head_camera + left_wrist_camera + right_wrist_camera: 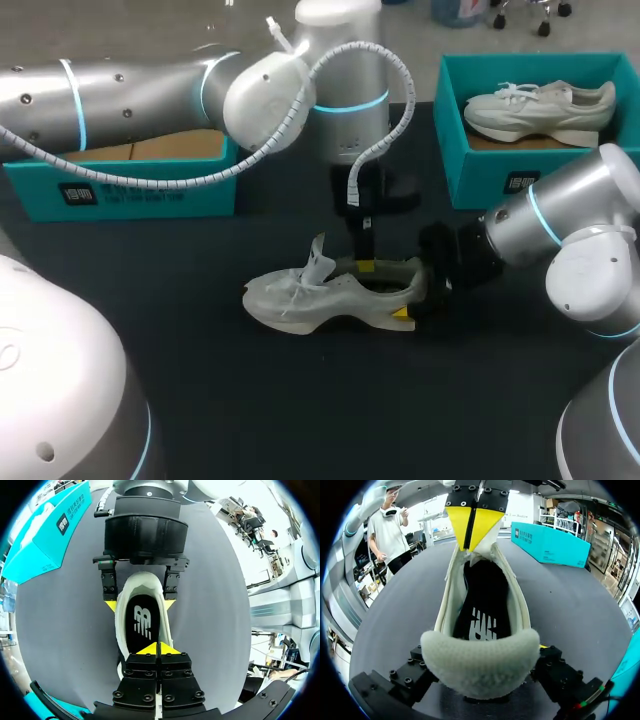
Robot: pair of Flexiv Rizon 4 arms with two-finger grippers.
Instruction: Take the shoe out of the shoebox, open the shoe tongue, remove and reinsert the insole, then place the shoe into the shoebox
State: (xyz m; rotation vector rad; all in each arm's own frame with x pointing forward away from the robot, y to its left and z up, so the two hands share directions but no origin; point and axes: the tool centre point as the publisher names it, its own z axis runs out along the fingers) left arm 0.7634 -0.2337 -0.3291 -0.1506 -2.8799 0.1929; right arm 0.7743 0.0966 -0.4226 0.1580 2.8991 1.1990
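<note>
On the dark table point(200, 400), my left arm point(130, 95) crosses over the open teal shoebox point(120, 190) at the far left and bends down at the middle, while my right arm point(560, 225) comes in low from the right, in front of a second teal shoebox point(500, 180) that holds another pale shoe point(540, 105). The shoe point(320, 300) of the task stands on its sole near the table's middle, outside both boxes, toe toward my left side and heel toward my right arm. My right gripper point(140, 605) grips that heel, one yellow tip pressed to each side of the collar. My left gripper point(159, 650) points straight down into the shoe's opening at its front end, fingers closed tip to tip just over the black insole point(142, 620), which lies flat inside the shoe. I cannot tell whether anything is pinched between them. The tongue point(318, 260) stands up ahead of the left gripper, laces loose beside it. Both boxes sit along the far edge, apart from the shoe. The left arm's upright wrist stands between the shoe and the far side, and bare tabletop spreads in front of the shoe toward the near edge.
</note>
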